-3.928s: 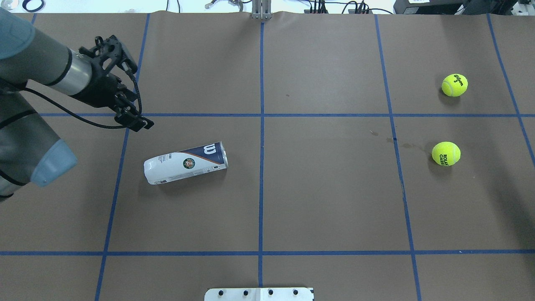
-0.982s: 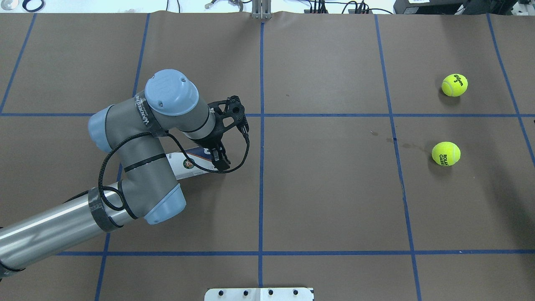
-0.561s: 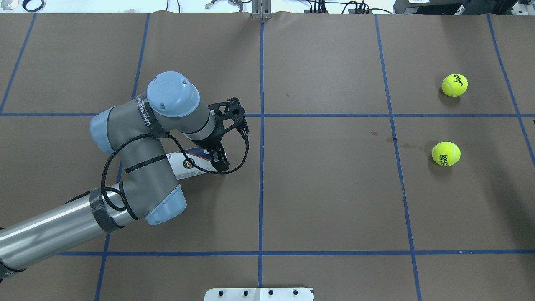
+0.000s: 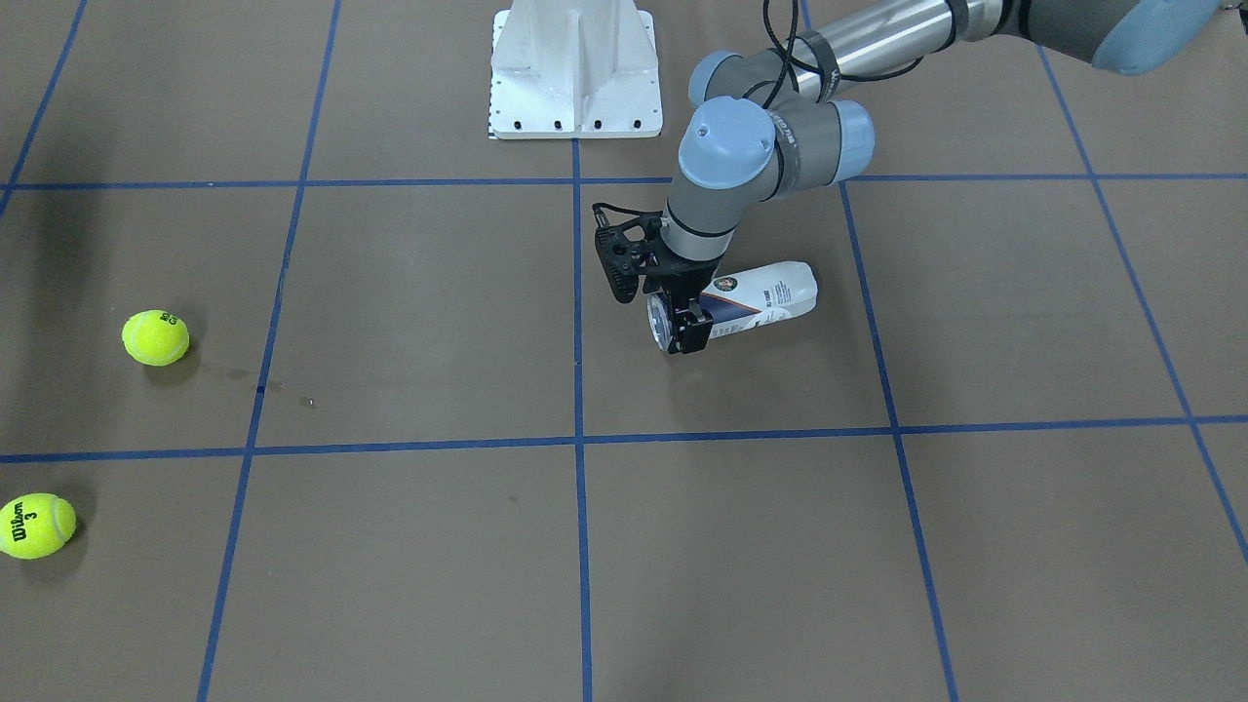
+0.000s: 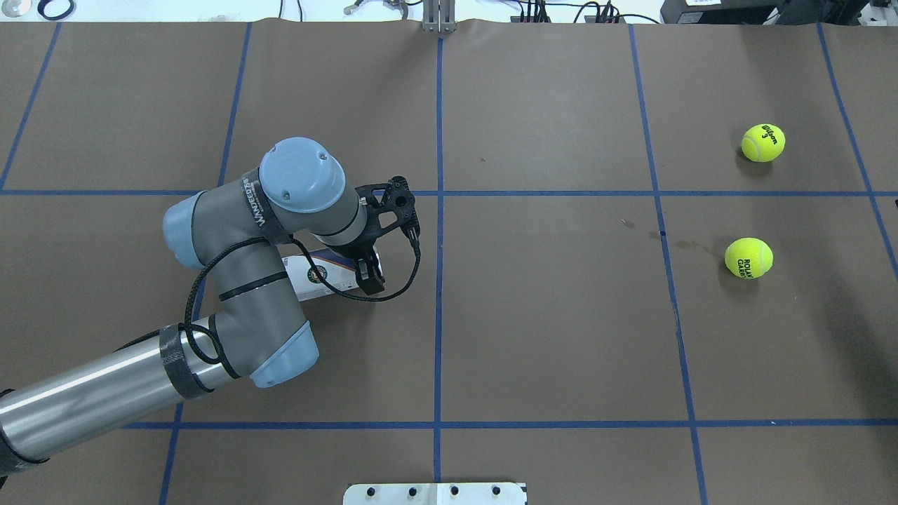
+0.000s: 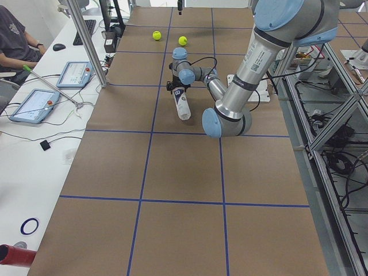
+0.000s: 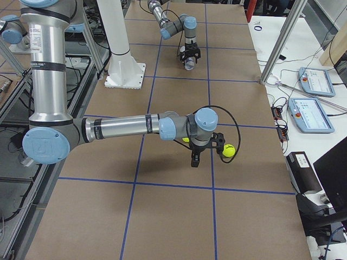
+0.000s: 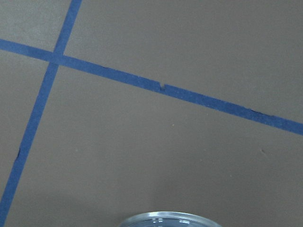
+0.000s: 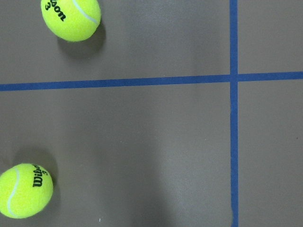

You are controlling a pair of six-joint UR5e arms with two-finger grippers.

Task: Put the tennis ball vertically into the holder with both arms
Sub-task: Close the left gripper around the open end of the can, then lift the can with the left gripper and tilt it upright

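Holder (image 5: 306,277) lies flat — half hidden under left arm (image 5: 238,294); grip unclear.

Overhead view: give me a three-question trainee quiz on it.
1. True or false: the can stands upright.
2. How many balls are in view?
3. Which end of the can does the left hand straddle? A: the navy end. B: the white end.
Key: 1 false, it lies on its side; 2 two; 3 A.
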